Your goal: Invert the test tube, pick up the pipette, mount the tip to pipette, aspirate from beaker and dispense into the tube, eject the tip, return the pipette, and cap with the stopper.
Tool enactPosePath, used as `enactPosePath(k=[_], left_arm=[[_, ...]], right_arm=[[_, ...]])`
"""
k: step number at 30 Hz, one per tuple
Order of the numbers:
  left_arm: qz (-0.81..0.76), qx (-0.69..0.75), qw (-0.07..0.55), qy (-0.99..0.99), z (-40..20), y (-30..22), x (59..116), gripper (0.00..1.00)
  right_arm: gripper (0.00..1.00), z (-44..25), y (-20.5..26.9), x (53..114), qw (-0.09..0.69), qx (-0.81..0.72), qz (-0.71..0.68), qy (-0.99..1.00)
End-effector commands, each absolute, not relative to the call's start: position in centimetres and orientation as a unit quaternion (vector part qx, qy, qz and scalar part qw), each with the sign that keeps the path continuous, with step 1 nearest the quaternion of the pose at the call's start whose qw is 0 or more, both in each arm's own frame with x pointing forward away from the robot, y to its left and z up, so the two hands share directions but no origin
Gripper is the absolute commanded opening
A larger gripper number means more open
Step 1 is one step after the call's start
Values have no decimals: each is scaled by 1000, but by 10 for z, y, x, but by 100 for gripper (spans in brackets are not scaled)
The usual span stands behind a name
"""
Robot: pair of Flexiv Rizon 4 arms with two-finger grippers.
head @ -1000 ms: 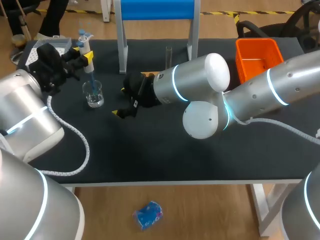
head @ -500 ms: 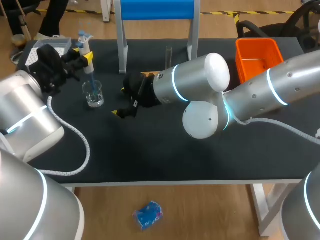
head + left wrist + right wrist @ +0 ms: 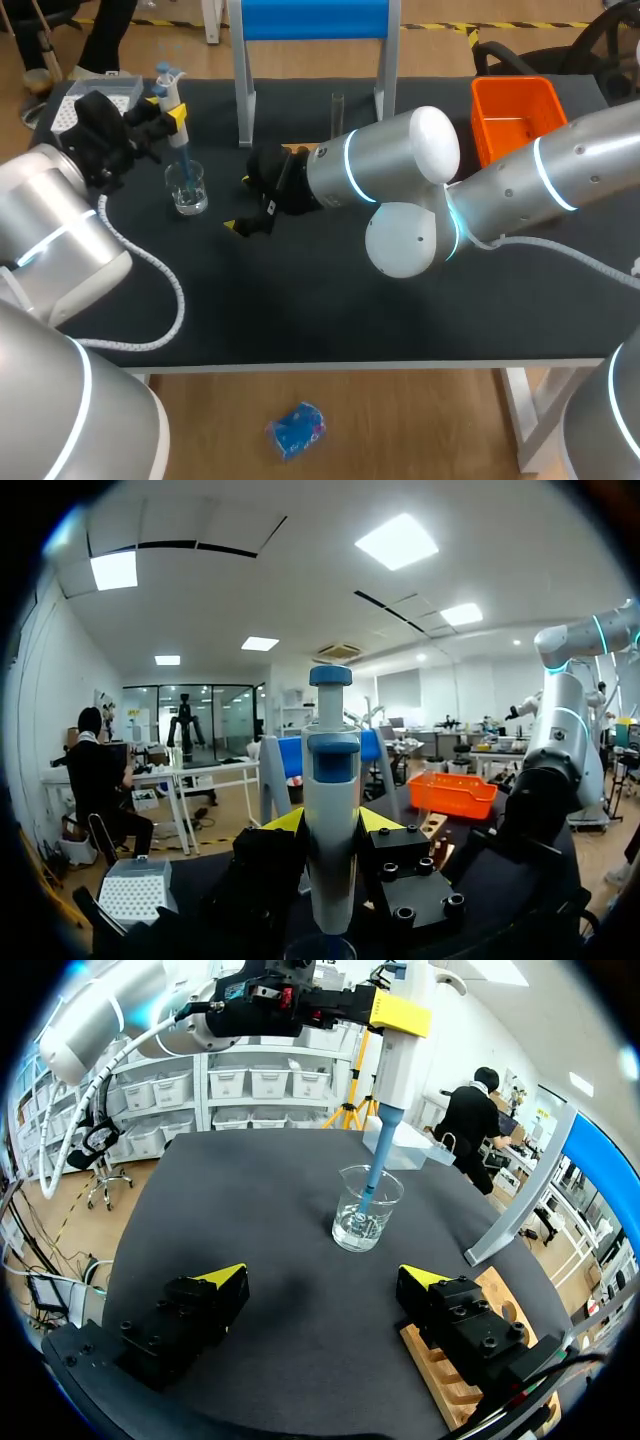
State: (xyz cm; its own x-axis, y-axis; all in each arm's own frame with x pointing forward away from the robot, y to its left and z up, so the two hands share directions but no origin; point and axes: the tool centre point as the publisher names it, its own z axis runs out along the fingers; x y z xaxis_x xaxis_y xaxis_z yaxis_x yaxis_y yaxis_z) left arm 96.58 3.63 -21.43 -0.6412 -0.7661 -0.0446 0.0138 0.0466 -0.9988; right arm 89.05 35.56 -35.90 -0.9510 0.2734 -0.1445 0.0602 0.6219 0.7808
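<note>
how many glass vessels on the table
2: a beaker under the pipette, whose tip dips into it, and a test tube upright behind the right arm. More may be hidden by that arm.

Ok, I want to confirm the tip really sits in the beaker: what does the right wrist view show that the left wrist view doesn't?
Only the right wrist view: the pale blue plastic tip reaching down inside the clear glass beaker, and the right gripper open, holding nothing. Only the left wrist view: the orange plastic bin. Both: the white and blue pipette clamped in the left gripper, and the wooden rack.
</note>
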Motion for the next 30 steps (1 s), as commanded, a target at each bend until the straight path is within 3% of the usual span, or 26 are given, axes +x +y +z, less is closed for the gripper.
enactPosePath(k=[1,19,30], left_arm=[[-627,-290,315,650,-215,34,965,0],[-627,-290,315,650,-215,34,965,0],[-627,-290,315,650,-215,34,965,0]], right_arm=[[100,-359,356,890,127,95,422,893],[100,-252,314,876,84,-2,461,884],[100,-200,301,882,19,-60,505,861]])
